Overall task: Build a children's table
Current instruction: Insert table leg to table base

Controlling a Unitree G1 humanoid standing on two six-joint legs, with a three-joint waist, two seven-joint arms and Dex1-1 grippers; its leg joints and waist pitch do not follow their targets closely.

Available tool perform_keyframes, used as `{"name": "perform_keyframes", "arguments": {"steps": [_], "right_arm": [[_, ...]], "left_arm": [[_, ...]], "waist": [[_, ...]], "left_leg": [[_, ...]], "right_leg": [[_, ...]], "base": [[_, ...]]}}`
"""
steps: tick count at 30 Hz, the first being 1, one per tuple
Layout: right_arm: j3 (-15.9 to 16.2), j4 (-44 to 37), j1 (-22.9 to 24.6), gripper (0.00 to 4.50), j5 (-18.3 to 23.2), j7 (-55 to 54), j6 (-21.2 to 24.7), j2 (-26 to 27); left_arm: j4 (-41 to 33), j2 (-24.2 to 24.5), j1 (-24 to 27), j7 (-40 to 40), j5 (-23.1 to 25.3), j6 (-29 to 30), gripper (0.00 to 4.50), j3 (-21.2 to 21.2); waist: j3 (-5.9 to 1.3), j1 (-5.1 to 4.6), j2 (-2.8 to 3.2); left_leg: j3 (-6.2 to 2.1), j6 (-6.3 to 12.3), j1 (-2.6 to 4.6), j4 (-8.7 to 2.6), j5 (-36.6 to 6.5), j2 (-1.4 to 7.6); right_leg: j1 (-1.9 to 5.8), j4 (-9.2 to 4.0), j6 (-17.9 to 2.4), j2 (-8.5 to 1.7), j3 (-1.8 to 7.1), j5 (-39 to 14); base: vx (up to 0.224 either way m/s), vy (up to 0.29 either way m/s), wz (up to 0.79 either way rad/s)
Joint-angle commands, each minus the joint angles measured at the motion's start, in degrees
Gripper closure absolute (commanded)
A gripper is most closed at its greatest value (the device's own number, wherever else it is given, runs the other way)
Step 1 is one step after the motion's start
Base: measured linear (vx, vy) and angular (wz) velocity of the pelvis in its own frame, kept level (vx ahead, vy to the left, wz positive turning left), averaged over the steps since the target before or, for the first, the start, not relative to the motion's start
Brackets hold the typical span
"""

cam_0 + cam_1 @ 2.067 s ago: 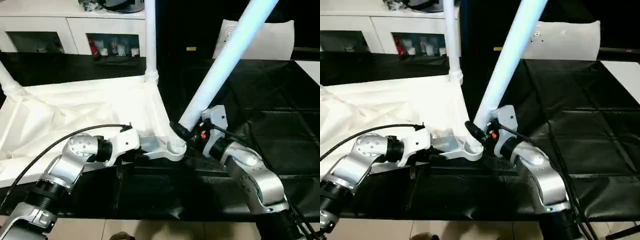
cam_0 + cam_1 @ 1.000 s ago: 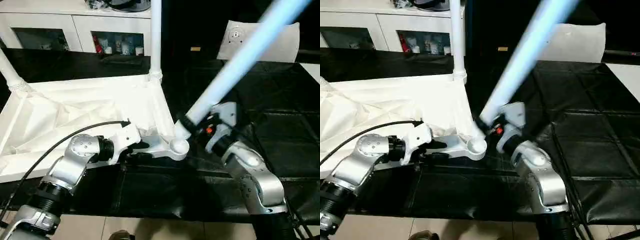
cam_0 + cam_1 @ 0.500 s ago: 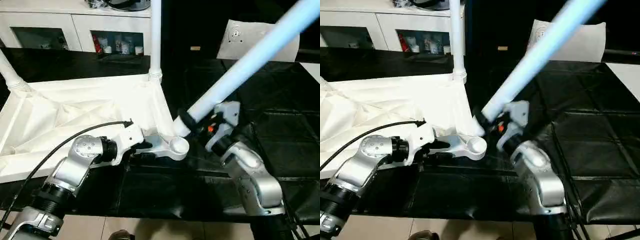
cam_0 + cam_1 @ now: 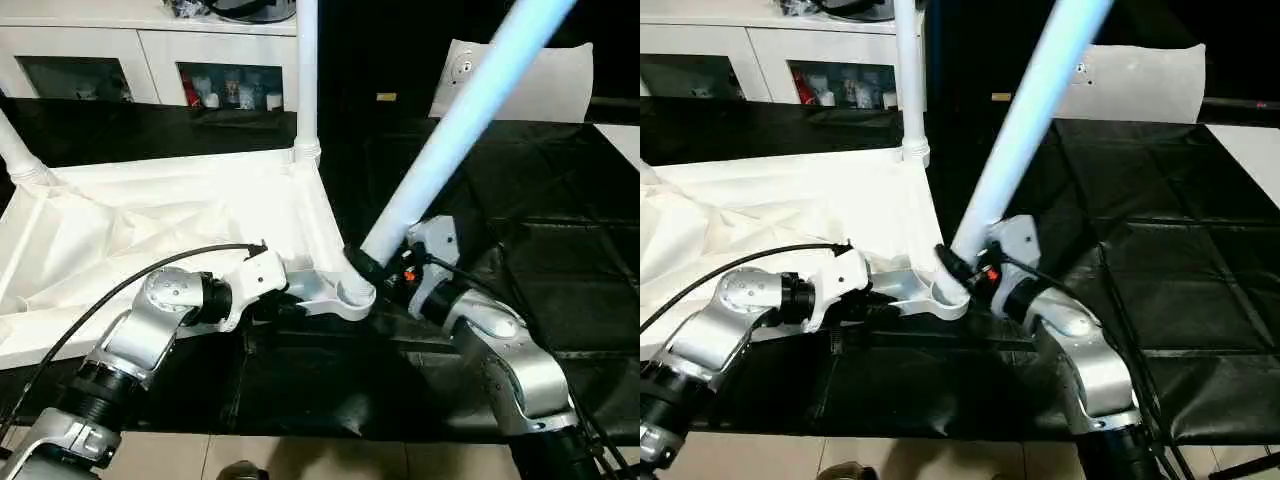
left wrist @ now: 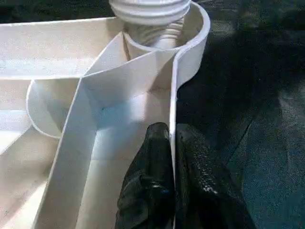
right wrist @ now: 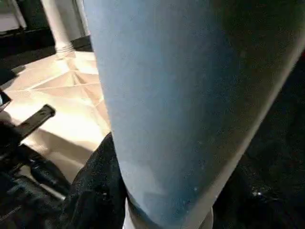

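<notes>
A small white children's table point(image 4: 170, 230) lies upside down on a black-covered desk point(image 4: 560, 260), toward the desk's left side, its ribbed underside facing up. Two white legs already stand upright in round sockets along its far edge: one at the far right corner point(image 4: 306, 70), another at the far left corner point(image 4: 18, 155).

The left gripper point(image 5: 171, 143) reaches in from the desk's near edge and pinches the thin side wall of the tabletop, just beside the near right corner socket point(image 4: 350, 292). Its black fingers point(image 5: 152, 162) are pressed together with the wall between them, one inside the rim and one outside.

The right gripper point(image 4: 385, 268) holds a third leg point(image 4: 455, 120) near its lower end, with black fingers point(image 6: 95, 186) clamped around the tube. This leg leans steeply, its upper part rising toward the desk's far right. Its threaded lower end sits at the mouth of the near right corner socket; how deep it sits cannot be told.

Behind the desk's far edge stands a white cabinet point(image 4: 150, 50) with glass doors. A white panel point(image 4: 545, 85) leans at the desk's far right.
</notes>
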Motion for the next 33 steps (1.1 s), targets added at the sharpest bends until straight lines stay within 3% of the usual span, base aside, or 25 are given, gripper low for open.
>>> {"name": "perform_keyframes", "arguments": {"steps": [1,8,14,17,18,24,33], "right_arm": [[-0.3,0.6,-1.3,2.61,1.6,1.0,2.2,-0.6],[3.0,4.2,-4.1,2.61,0.6,7.4,3.2,-3.4],[6.2,6.1,-5.6,2.61,-1.7,10.1,4.3,-5.8],[6.5,7.1,-6.4,2.61,-2.1,10.6,4.7,-6.3],[6.8,7.6,-6.7,2.61,-2.2,11.1,5.1,-6.6],[6.7,8.4,-7.8,2.61,-1.1,12.9,7.7,-7.7],[6.5,8.3,-7.8,2.61,-1.1,13.5,8.4,-8.0]], "left_arm": [[1.4,0.7,0.5,-0.6,1.7,0.8,4.50,-1.4],[2.4,1.5,-0.7,-2.6,1.8,-2.7,4.50,-2.3],[3.8,1.8,-1.9,-4.3,1.4,-3.0,4.50,-2.4],[4.5,1.8,-2.5,-5.5,0.8,-3.7,4.50,-2.4],[4.7,1.8,-2.8,-5.8,0.6,-3.9,4.50,-2.3],[6.9,2.0,-4.3,-5.5,1.7,-5.5,4.50,-2.4],[7.8,2.2,-4.5,-5.8,1.8,-6.1,4.50,-2.4]], "waist": [[-3.70,0.21,0.07],[-3.75,0.22,0.14],[-3.79,0.26,-0.40],[-3.81,0.24,-0.45],[-3.81,0.22,-0.77],[-3.81,0.39,-0.61],[-3.94,0.57,-1.13]], "left_leg": [[0.00,-1.06,1.10,-3.75,-8.6,1.21],[0.09,-0.79,1.09,-3.57,-8.4,1.25],[0.26,-0.18,1.16,-3.50,-7.1,1.31],[0.27,-0.28,1.19,-3.54,-7.6,1.36],[0.34,-0.13,1.16,-3.49,-7.7,1.38],[0.32,-0.24,1.35,-3.59,-8.2,1.51],[0.34,-0.78,1.44,-3.63,-8.9,1.59]], "right_leg": [[2.25,-3.45,-11.2,-2.91,0.94,2.4],[2.33,-3.39,-11.9,-3.02,0.91,3.3],[2.38,-3.26,-12.1,-3.00,0.86,4.1],[2.35,-3.29,-12.3,-3.09,0.85,2.9],[2.39,-3.31,-12.4,-3.12,0.88,2.9],[2.19,-3.35,-12.4,-3.15,0.88,2.2],[2.23,-3.34,-12.5,-3.22,0.84,2.2]], "base": [[0.000,0.000,0.00],[0.000,0.000,0.00],[0.000,0.000,0.00],[0.000,0.000,0.00],[0.000,0.000,0.00],[0.000,0.000,0.00],[0.000,0.000,0.00]]}}
